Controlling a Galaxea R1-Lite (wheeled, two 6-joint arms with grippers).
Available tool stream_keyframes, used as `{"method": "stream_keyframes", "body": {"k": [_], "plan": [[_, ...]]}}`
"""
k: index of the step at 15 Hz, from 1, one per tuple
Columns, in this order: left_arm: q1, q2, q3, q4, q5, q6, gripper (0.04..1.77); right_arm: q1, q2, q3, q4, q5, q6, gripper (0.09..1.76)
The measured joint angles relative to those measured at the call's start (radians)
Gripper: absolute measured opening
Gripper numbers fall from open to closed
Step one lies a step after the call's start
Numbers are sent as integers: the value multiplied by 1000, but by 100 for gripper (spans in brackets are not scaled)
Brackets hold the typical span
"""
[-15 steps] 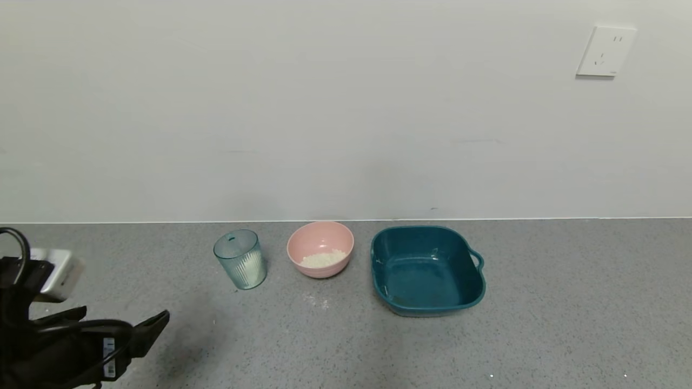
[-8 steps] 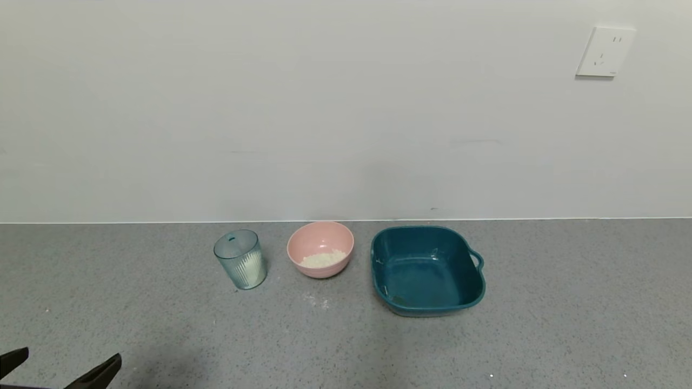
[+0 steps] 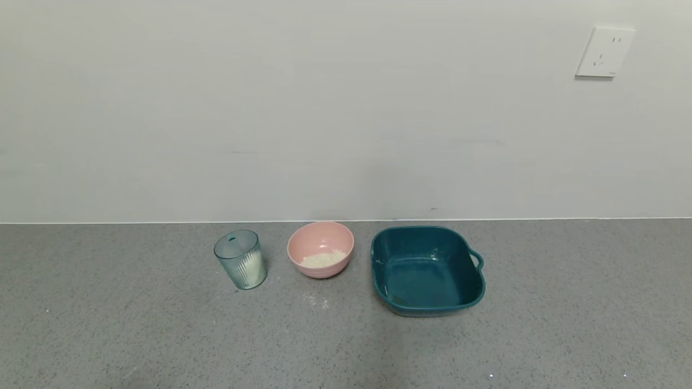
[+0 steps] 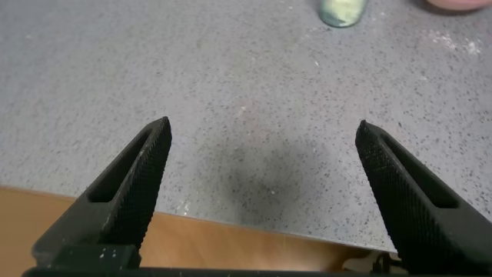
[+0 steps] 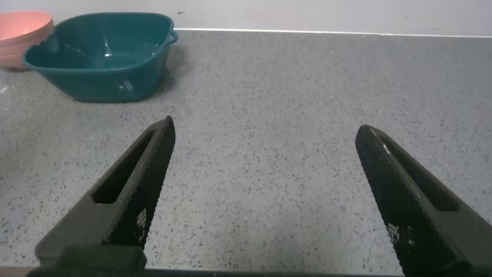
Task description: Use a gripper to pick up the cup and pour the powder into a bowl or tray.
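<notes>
Cup (image 3: 240,259): ribbed tumbler upright on grey bench (image 3: 162,335) just left of pink bowl (image 3: 320,248) holding powder (image 3: 323,260), apparently poured; left hand (image 4: 261,196) gapes wide, raised near bench edge; right hand (image 5: 265,200) likewise wide, parked.

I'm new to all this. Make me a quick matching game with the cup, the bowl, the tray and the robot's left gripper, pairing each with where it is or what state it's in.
Things:
1. cup
2. bowl
3. tray
4. left gripper

Descriptions:
A. pink, holds white powder
B. dark teal, on the right of the row
C. open, near the counter's front edge
D. ribbed and clear, upright on the left of the row

Pairs: 1-D, 2-A, 3-B, 4-C
</notes>
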Motion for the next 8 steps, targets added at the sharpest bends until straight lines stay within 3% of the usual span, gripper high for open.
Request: {"method": "stream_keyframes", "body": {"k": [8], "plan": [[63, -237, 29, 36, -91, 9, 172, 0, 0, 0, 0, 0, 0, 171]]}}
